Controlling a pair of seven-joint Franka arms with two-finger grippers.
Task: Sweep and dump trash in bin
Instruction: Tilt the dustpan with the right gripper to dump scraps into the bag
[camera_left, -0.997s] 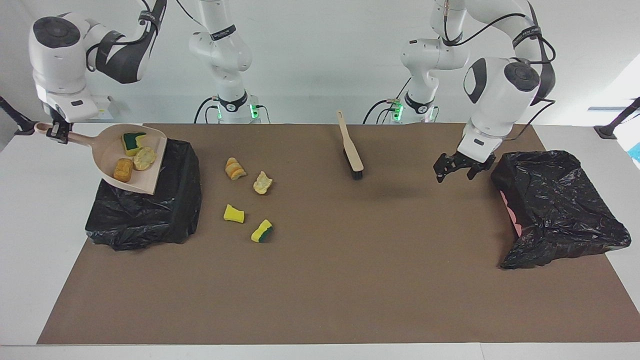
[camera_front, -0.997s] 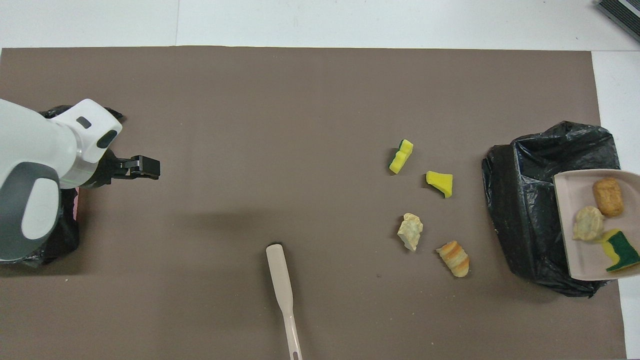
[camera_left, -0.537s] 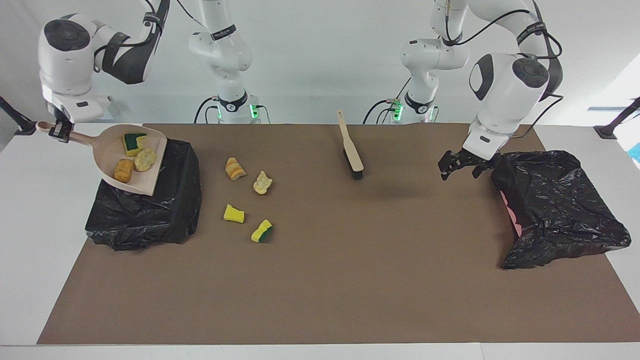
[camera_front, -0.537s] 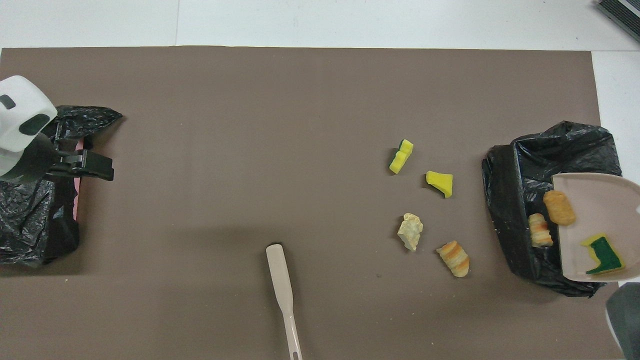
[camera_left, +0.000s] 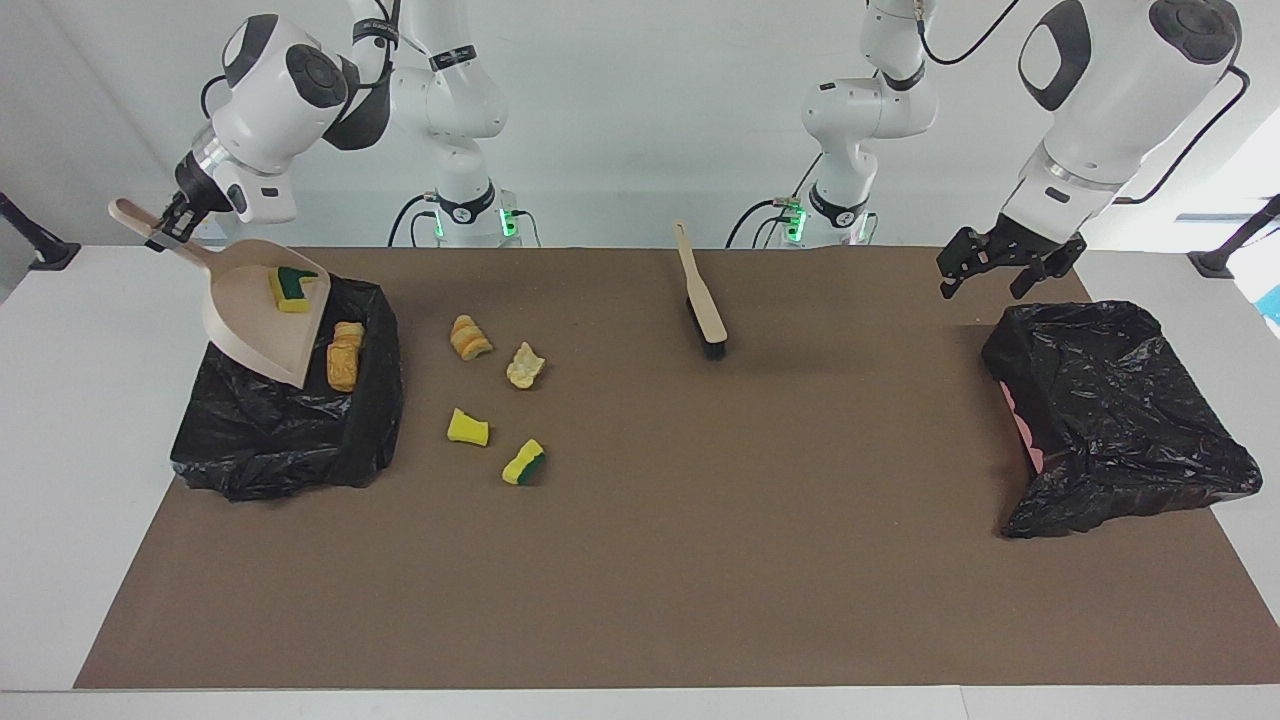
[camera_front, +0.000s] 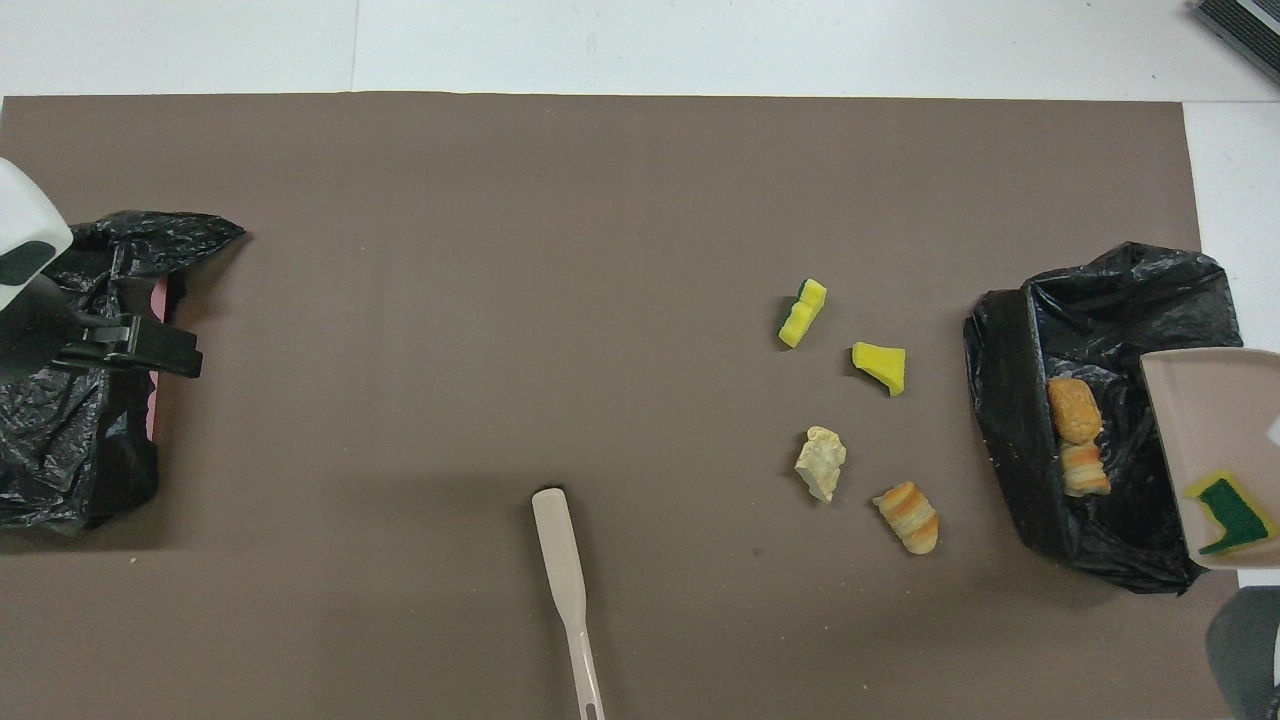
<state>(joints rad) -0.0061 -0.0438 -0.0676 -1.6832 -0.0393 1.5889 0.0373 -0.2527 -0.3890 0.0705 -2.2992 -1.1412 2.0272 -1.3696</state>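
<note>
My right gripper (camera_left: 163, 226) is shut on the handle of the beige dustpan (camera_left: 258, 322), held steeply tilted over the black-lined bin (camera_left: 368, 420) at the right arm's end. A yellow-green sponge piece (camera_left: 291, 287) clings to the pan (camera_front: 1205, 420). Two bread lumps (camera_front: 1075, 438) lie in the bin (camera_front: 1008, 400). Loose trash lies on the brown mat beside the bin: a striped bread lump (camera_left: 470, 337), a pale lump (camera_left: 524, 365), a yellow sponge (camera_left: 467, 428) and a yellow-green sponge (camera_left: 524, 462). My left gripper (camera_left: 985, 278) hangs open with nothing in it.
The beige brush (camera_left: 703, 300) lies on the mat midway, close to the robots. A second black-lined bin (camera_left: 1120, 420) stands at the left arm's end, with the left gripper (camera_front: 185, 355) over its edge.
The right arm lifted and tipped the dustpan more steeply; two bread lumps slid off it into the bin. The left gripper rose and drew back toward the second bin.
</note>
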